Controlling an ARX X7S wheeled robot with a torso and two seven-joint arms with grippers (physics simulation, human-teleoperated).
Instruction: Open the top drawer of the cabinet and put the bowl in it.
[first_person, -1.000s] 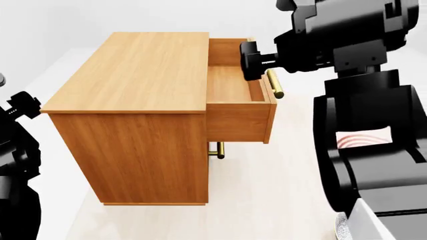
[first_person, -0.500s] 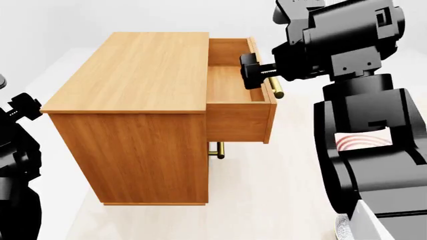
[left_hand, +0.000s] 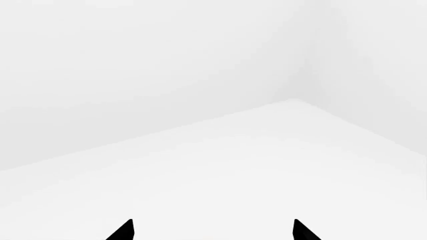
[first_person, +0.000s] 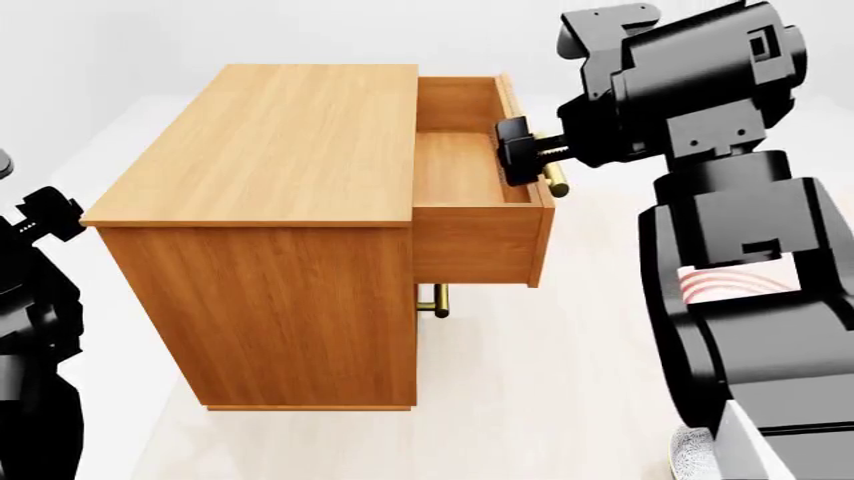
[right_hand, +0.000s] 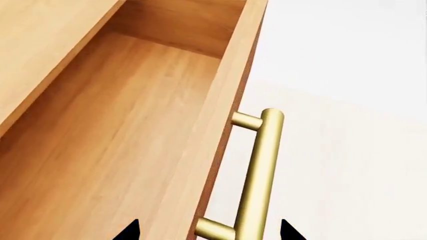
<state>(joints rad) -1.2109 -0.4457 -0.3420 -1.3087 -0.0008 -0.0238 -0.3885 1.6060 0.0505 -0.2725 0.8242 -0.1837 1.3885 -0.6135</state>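
The orange-brown cabinet (first_person: 267, 150) stands left of centre, its top drawer (first_person: 461, 165) pulled out and empty inside. The drawer's brass bar handle (right_hand: 259, 175) runs along its front panel. My right gripper (first_person: 515, 152) hovers at that front edge, open, one fingertip over the drawer floor and the other beyond the handle, gripping nothing. Only a sliver of the speckled bowl (first_person: 685, 452) peeks out at the bottom right, mostly hidden behind my body. My left gripper (left_hand: 212, 231) is open and empty, facing bare white floor and wall; its arm (first_person: 34, 230) hangs at the far left.
A plate with red rings (first_person: 727, 283) shows through a gap in my right arm. A lower drawer's brass handle (first_person: 435, 300) sticks out under the open drawer. Pale floor (first_person: 534, 380) lies in front of the cabinet.
My right gripper has drawn back from over the drawer's interior to its front edge by the handle. The drawer stays as far open as before. The left arm is still.
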